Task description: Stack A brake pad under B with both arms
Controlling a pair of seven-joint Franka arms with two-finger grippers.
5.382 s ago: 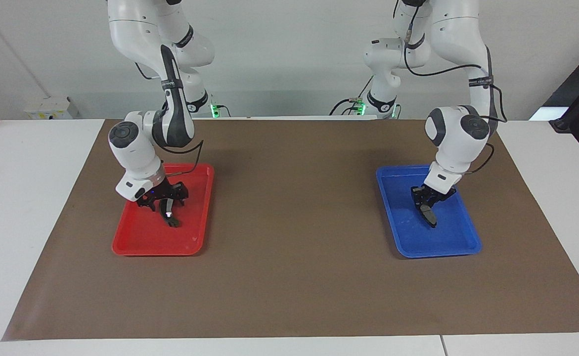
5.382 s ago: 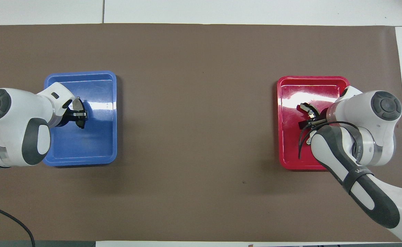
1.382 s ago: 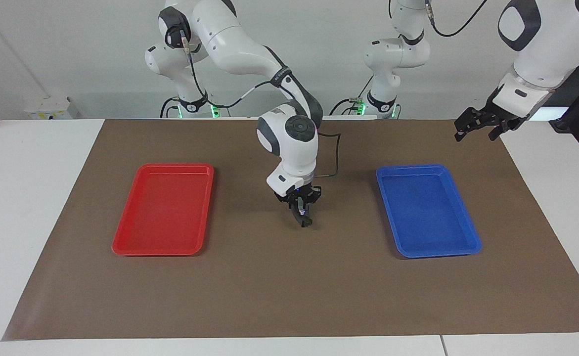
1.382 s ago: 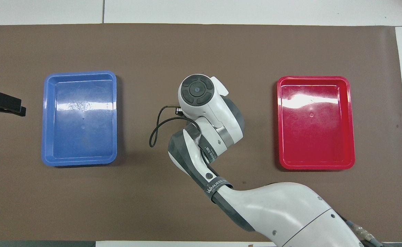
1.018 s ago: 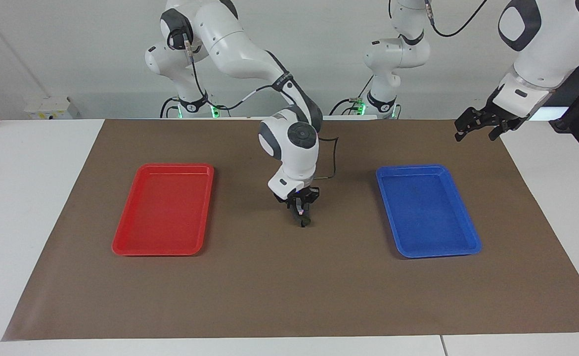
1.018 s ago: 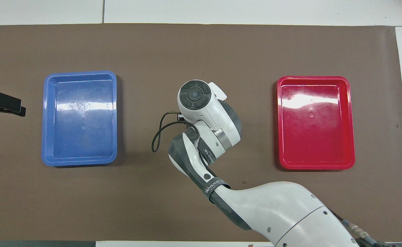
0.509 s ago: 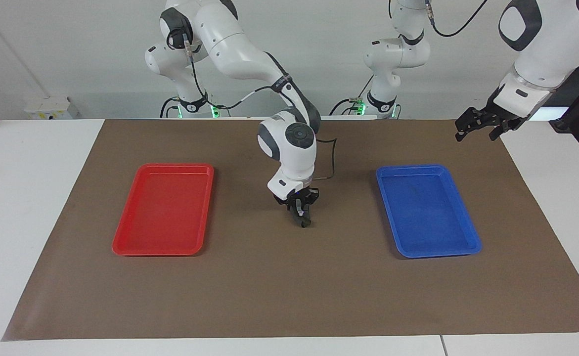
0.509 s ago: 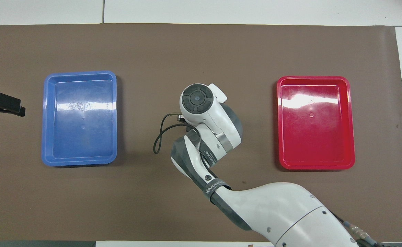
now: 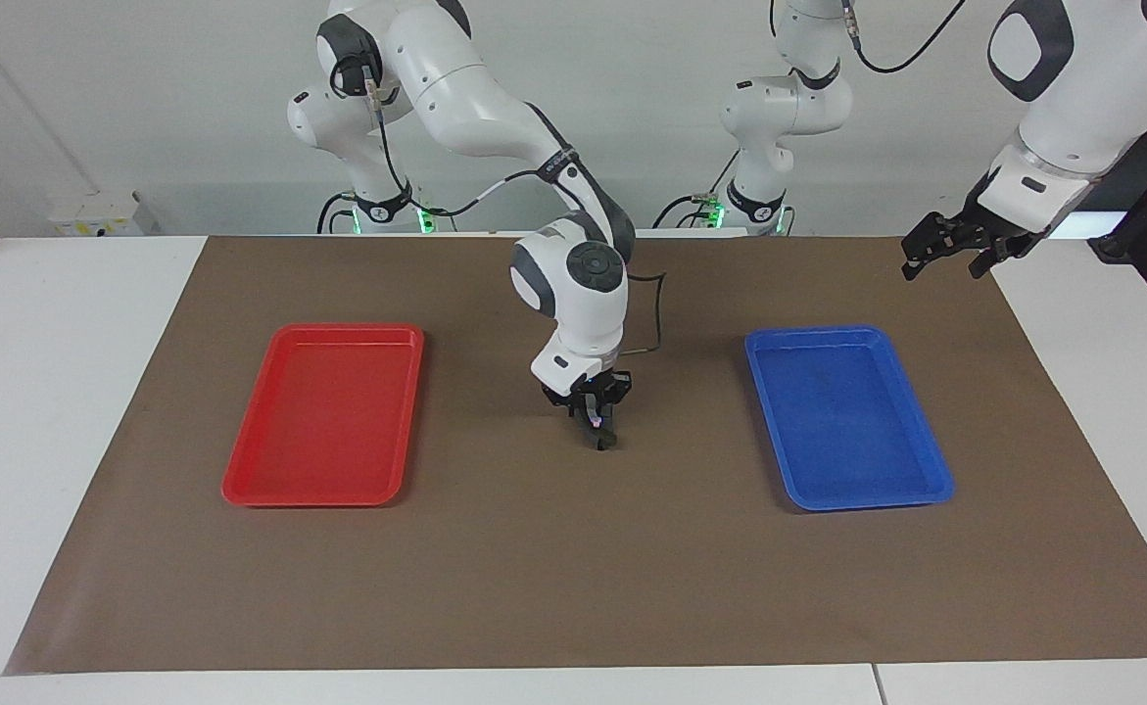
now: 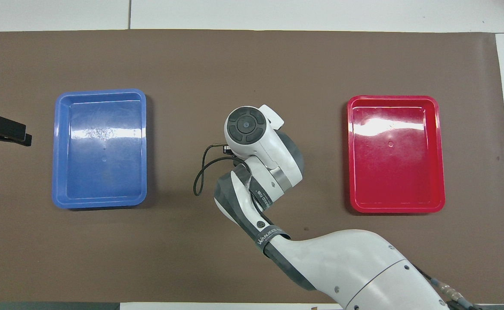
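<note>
My right gripper [image 9: 599, 434] is low over the middle of the brown mat, between the two trays. It is shut on a small dark piece with a pale glint, brake pad B [image 9: 605, 442], whose lower end is at the mat. The dull grey A brake pad does not show apart from it; I cannot tell whether it lies underneath. In the overhead view the right arm's wrist [image 10: 245, 125] hides this spot. My left gripper [image 9: 950, 257] is open and empty, raised over the mat's edge at the left arm's end, and it waits; it also shows in the overhead view [image 10: 3, 130].
A red tray [image 9: 250, 487] lies toward the right arm's end and a blue tray [image 9: 929, 490] toward the left arm's end, both with nothing in them. The brown mat [image 9: 573, 587] covers the white table.
Both grippers have left their trays, which now hold nothing. The right gripper carried its pad to the mat's middle; the left arm lifted away empty. In the last second the right gripper barely shifted.
</note>
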